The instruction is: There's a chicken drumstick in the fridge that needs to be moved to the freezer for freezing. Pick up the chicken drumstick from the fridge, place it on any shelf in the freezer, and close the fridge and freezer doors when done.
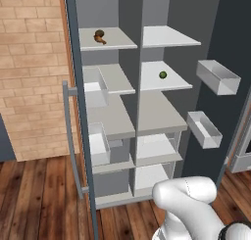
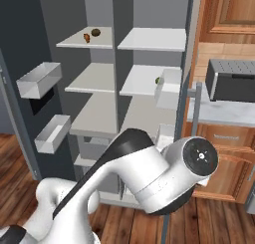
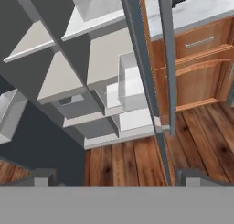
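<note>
Both doors swung wide, freezer [image 1: 105,111] left, fridge [image 1: 162,107] right. Drumstick [image 1: 100,38] lies on the freezer's top shelf [image 1: 115,42], near its left front edge, beside a dark brown lump [image 1: 98,34]. Green ball [image 1: 163,75] sits mid fridge shelf, well clear of edges. Gripper [image 3: 114,179] spread wide and empty, low by the fridge door edge [image 3: 146,81], over wood floor [image 3: 132,163]; open room ahead.

Chicken drumstick [image 1: 102,40] on the top shelf [image 1: 110,40] beside a brown lump, both doors open
</note>
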Motion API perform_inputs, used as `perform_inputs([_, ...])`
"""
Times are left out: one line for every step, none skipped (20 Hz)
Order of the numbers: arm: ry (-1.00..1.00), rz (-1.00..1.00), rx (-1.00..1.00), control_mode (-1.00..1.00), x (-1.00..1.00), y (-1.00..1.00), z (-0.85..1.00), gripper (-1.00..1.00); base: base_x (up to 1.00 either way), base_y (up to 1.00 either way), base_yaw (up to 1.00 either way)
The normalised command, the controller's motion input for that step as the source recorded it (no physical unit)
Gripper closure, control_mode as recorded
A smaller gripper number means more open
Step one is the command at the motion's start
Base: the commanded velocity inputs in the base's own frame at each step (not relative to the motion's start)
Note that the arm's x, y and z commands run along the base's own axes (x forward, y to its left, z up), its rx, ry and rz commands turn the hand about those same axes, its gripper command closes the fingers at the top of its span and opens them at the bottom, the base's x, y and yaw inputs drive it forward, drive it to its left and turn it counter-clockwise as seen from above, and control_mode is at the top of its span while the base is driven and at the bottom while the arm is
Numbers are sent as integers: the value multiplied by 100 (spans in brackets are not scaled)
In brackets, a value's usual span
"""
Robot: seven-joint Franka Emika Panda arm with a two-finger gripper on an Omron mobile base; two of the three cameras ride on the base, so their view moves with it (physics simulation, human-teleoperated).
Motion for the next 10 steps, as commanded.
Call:
perform_inputs([-15,0,1,-100,6,-66,-19,-100,0,0,0])
perform_inputs([-17,0,0,-100,28,-56,-22,-100,0,0,0])
perform_inputs([-22,0,0,-100,39,-44,-22,-100,0,0,0])
perform_inputs([-23,0,0,-100,47,-34,-26,-100,0,0,0])
perform_inputs([-25,0,0,-100,55,-21,-31,-100,0,0,0])
perform_inputs([-31,3,0,-100,45,-11,-36,-100,0,0,0])
perform_inputs([-33,6,0,-100,41,-4,-41,-100,0,0,0])
perform_inputs([-34,11,1,-100,35,0,-45,-100,0,0,0])
perform_inputs([-33,14,8,-100,35,0,-51,-100,0,0,0])
perform_inputs([-31,15,11,-100,42,0,-60,-100,0,0,0])
